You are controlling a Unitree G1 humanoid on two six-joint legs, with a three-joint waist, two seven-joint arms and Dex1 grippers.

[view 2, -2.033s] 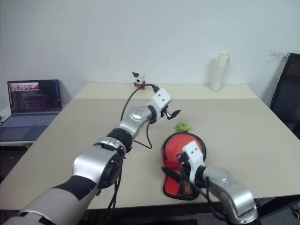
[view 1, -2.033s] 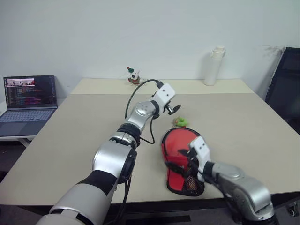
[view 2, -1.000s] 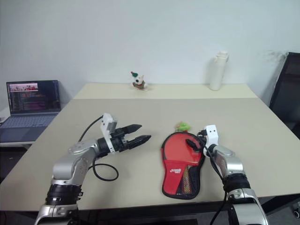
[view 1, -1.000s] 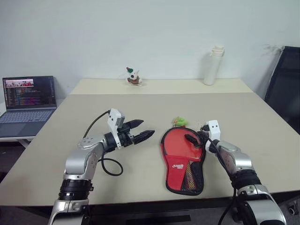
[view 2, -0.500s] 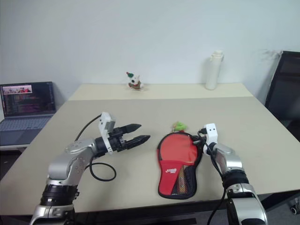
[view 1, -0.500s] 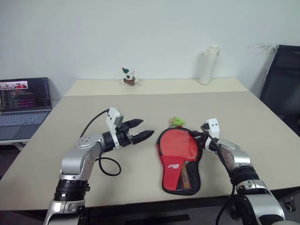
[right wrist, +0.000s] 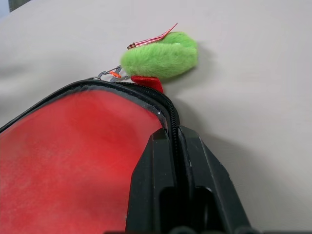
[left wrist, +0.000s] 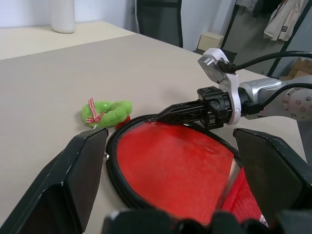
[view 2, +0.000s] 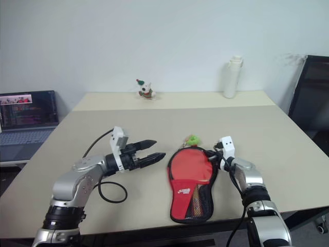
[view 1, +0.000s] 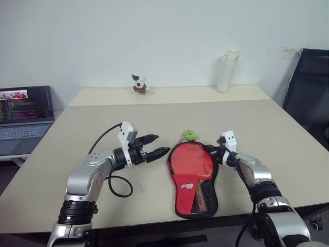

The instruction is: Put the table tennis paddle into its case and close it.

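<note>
The case [view 1: 193, 177] lies flat on the bench [view 1: 267, 123] in the head views, red side up with its round end away from the robot, the right gripper [view 1: 209, 150] at its round edge with jaws closed, and the left gripper [view 1: 156, 146] well apart to its left with jaws spread. Left wrist view: the red face fills the round black-edged opening, whether paddle or cover I cannot tell, with a green fuzzy charm [left wrist: 106, 111] just beside the rim. Right wrist view: the right jaws are pinched on the case's zip edge.
</note>
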